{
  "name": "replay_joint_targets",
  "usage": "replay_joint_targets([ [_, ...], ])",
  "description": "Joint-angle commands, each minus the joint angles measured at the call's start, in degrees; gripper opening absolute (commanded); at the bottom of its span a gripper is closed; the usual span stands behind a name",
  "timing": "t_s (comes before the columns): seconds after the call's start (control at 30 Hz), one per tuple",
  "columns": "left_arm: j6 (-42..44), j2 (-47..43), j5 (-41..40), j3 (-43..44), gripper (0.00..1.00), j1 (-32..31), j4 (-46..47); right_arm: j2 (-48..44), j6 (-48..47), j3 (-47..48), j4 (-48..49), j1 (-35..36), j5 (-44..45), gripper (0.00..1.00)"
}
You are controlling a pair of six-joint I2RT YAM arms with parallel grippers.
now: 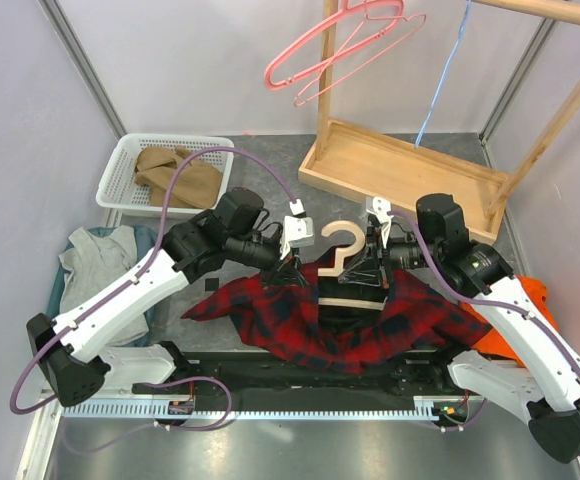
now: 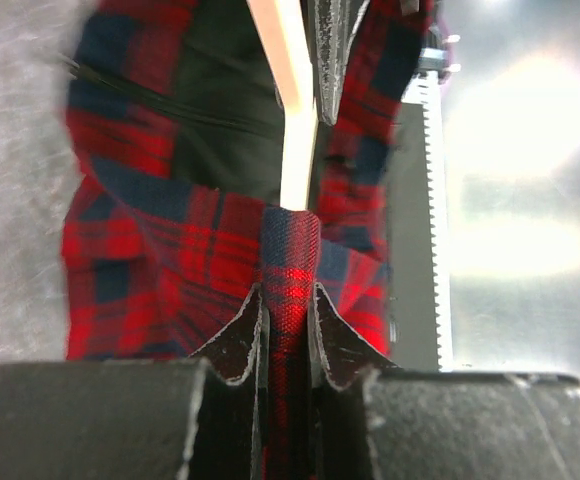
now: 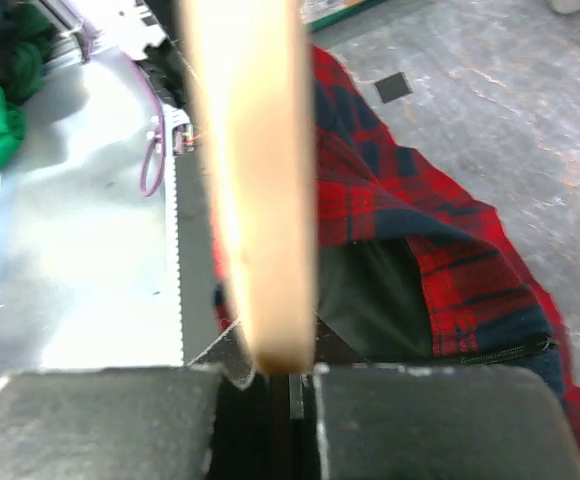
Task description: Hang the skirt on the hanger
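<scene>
Skirt (image 1: 175, 178): red plaid with a dark lining, at the near middle of the table, between and under both grippers
Hanger (image 1: 305, 42): pale wooden one, held in the right gripper, at the plaid skirt
Left gripper (image 2: 288, 320): jaws pinched on a raised fold of the red plaid skirt (image 2: 170, 250), the cloth squeezed between the fingers
Right gripper (image 3: 280, 370): clamped on the pale wooden hanger (image 3: 255, 200), whose bar runs straight into the jaws
Wooden hanger, top view: hook up, between the two grippers, its bar on the skirt's dark lining
Plaid skirt, top view: spread across the near middle of the table
Grey garment (image 1: 95, 255): heaped on the left, below the basket
Light-blue hanger (image 1: 445, 75): hanging on the rack, right of the pink one
Black square (image 3: 393, 87): flat on the table beside the skirt; any writing too small to read
</scene>
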Motion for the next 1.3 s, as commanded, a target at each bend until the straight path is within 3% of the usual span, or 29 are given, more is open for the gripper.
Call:
replay_joint_targets([
  [0.0, -2.57, -3.11, -10.65, 2.06, 0.24, -0.34, 4.95, -1.63, 0.05, -0.04, 1.31, 0.09, 7.32, 0.0],
  [0.13, -6.17, -5.75, -19.12, -0.58, 0.43, -0.34, 6.52, -5.49, 0.13, 1.1, 1.75, 0.01, 6.89, 0.0],
  [0.47, -6.8, -11.02, -31.24, -3.66, 0.52, -0.26, 7.14, -8.14, -0.04, 5.58, 0.87, 0.01, 6.62, 0.0],
  [0.6, -5.84, -12.52, -34.25, -2.35, 0.69, -0.26, 6.97, -7.44, -0.57, 7.25, 0.78, 0.01, 6.62, 0.0],
  [0.73, -3.38, -13.22, -28.91, 2.48, 0.83, -0.26, 7.06, -5.33, -1.45, 10.15, 0.69, 0.01, 6.01, 0.0],
  [0.8, -0.93, -12.52, -22.06, 6.08, 0.87, -0.34, 6.36, -3.58, -2.58, 11.03, 0.78, 0.01, 5.14, 0.0],
  [1.07, 1.46, -8.22, -10.54, 13.82, 0.87, -0.26, 7.06, 1.7, -4.96, 14.9, 0.61, 0.01, -0.05, 0.0],
  [1.27, 2.25, -4.7, 2.99, 12.95, 0.74, -0.34, 6.44, 2.67, -5.84, 15.61, 0.61, 0.09, -4.18, 0.0],
])
